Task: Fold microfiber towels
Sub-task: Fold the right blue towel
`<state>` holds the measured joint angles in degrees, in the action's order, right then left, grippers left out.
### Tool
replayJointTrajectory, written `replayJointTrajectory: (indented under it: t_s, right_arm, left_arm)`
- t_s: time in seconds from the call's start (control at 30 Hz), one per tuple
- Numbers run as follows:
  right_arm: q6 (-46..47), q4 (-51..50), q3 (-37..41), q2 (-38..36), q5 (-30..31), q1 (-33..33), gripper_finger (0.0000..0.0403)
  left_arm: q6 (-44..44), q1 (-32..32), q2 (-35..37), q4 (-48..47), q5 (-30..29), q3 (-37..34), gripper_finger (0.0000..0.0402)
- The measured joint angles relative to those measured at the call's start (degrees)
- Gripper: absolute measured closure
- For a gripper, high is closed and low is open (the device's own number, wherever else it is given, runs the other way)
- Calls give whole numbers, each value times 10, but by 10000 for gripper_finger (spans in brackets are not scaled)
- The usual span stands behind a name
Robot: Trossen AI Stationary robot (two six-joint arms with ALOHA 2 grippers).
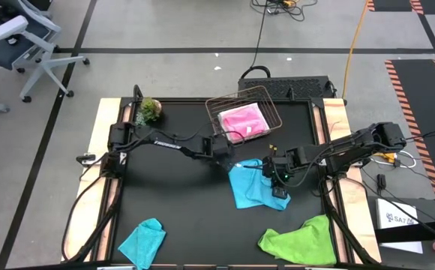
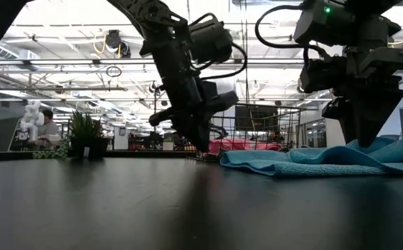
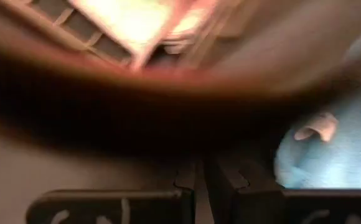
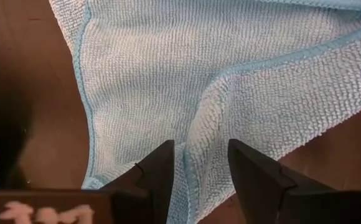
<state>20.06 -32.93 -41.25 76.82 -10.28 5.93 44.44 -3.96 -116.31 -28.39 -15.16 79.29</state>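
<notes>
Left wrist view smeared: wire basket (image 3: 124, 31) only blur; sky blue towel (image 3: 336, 149) cut by edge.

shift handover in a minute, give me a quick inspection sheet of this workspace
Surface: black table top, wooden side edges.
Job's things: sky blue towel mid-table, partly folded; pink towel in the wire basket; teal towel and green towel crumpled at the near edge; white cloth under the pink towel.
Clutter: small plant at the far left.
Grippers: left gripper shut, at the blue towel's edge; right gripper open, straddling a fold of it.
Cables: yellow and black cables on the floor.
Surroundings: office chair; a person far behind.
</notes>
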Motion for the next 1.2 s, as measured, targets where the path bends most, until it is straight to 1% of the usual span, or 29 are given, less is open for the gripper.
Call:
replayJointTrajectory:
  t_s: [0.1, 0.2, 0.4, 0.57, 0.63, 0.73, 0.77, 0.93, 1.0, 1.13, 1.2]
  right_arm:
    - [-2, -4, 0, 0, 0, 0, 261]
    - [-6, -5, 0, 0, 0, 0, 261]
    - [-13, -7, 0, 0, 0, 0, 261]
    - [-13, -17, 0, 0, 0, 0, 261]
    - [-13, -20, 0, 0, 0, 0, 261]
    - [-13, -22, 0, 0, 0, 0, 261]
    - [-13, -22, 0, 0, 0, 0, 261]
    - [-13, -21, 0, 0, 1, 0, 261]
    - [-11, -20, 0, 0, 1, 0, 261]
    - [-3, -19, 0, 0, 2, 0, 261]
    - [1, -18, 0, 0, 4, 0, 261]
  left_arm:
    - [-11, -13, 0, -33, -5, 0, 376]
    - [-13, -24, 0, -54, -27, 0, 376]
    - [-21, -48, 3, -61, -39, 0, 376]
    - [-24, -52, 11, -67, 4, 0, 376]
    - [-27, -46, 22, -70, 35, -1, 376]
    - [-32, -35, 38, -52, 99, -1, 376]
    - [-38, -29, 38, -43, 113, -1, 376]
    - [-45, 2, 24, 0, 122, 0, 376]
    - [-33, 9, 22, -6, 123, -1, 376]
    - [-32, 5, 23, 3, 113, 0, 376]
    - [-35, 1, 23, 9, 125, 0, 376]
